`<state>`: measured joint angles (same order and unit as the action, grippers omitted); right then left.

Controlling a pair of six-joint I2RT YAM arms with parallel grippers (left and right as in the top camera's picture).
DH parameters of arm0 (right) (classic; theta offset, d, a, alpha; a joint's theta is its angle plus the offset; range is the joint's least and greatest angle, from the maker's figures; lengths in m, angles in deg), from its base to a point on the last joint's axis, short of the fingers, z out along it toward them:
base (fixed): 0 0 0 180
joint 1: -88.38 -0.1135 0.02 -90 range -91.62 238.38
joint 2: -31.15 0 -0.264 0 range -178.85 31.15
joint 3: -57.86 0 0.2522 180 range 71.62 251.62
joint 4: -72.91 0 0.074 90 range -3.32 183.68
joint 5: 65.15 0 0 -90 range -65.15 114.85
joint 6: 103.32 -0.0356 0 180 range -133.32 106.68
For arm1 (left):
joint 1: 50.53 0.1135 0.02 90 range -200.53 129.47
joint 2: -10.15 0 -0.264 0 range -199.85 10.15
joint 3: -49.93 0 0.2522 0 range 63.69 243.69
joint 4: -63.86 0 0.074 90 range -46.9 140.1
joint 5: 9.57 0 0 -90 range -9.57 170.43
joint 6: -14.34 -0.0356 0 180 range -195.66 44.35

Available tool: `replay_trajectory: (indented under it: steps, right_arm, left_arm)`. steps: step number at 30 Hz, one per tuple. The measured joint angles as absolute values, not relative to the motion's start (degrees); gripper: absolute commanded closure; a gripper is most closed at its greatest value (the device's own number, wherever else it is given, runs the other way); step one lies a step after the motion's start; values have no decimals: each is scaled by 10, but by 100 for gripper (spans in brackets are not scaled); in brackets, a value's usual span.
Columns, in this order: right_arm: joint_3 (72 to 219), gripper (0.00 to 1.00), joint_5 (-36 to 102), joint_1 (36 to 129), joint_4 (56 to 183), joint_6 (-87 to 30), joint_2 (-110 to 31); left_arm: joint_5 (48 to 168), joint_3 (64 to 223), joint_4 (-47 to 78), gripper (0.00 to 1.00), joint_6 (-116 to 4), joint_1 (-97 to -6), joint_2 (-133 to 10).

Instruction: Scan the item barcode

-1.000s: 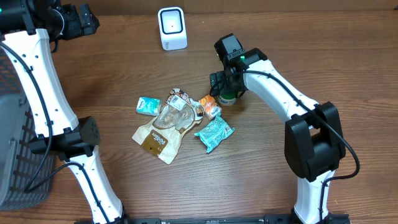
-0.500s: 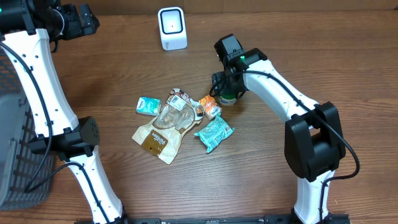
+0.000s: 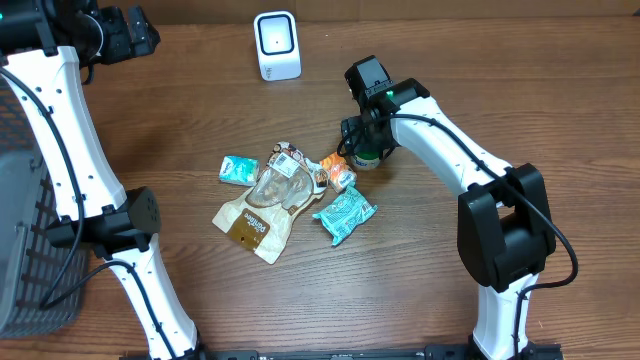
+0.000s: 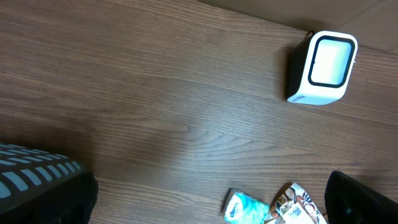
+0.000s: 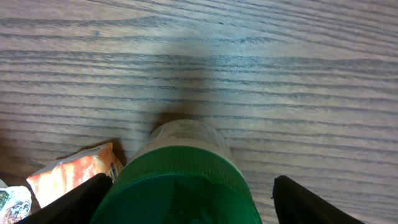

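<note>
A green-capped bottle stands upright just right of the pile of items. My right gripper has come down over it from above. In the right wrist view the green cap fills the space between the two black fingers; the left one touches the cap and the right one sits just beside it. The white barcode scanner stands at the back of the table and also shows in the left wrist view. My left gripper hovers open and empty at the far left, high above the table.
A pile lies left of the bottle: an orange packet, a teal packet, a brown pouch, a tissue pack. A dark basket sits at the left edge.
The right gripper's fingers have drawn in around the bottle. The bottle, the pile and the left arm have not moved.
</note>
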<state>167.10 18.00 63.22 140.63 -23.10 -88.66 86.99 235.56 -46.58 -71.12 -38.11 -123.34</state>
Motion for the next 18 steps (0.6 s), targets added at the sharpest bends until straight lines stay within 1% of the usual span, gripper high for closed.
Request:
replay_trajectory:
  steps: [2,4,5,6,11,18]
  right_arm:
    - [1671,27,180,632,1404,-223,-887]
    - [1671,36,184,632,1403,-207,-887]
    - [1671,43,184,632,1403,-204,-887]
    - [1671,46,185,632,1403,-193,-887]
    - [1671,47,194,632,1417,-141,-887]
    - [1697,46,211,632,1497,-70,-888]
  left_arm:
    - [870,2356,-466,0,-711,-381,-1233]
    - [870,2356,-466,1,-711,-381,-1233]
    - [870,2356,-466,1,-711,-381,-1233]
    - [870,2356,-466,0,-711,-381,-1233]
    - [870,2356,-466,1,-711,-381,-1233]
    - [870,2356,-466,0,-711,-381,-1233]
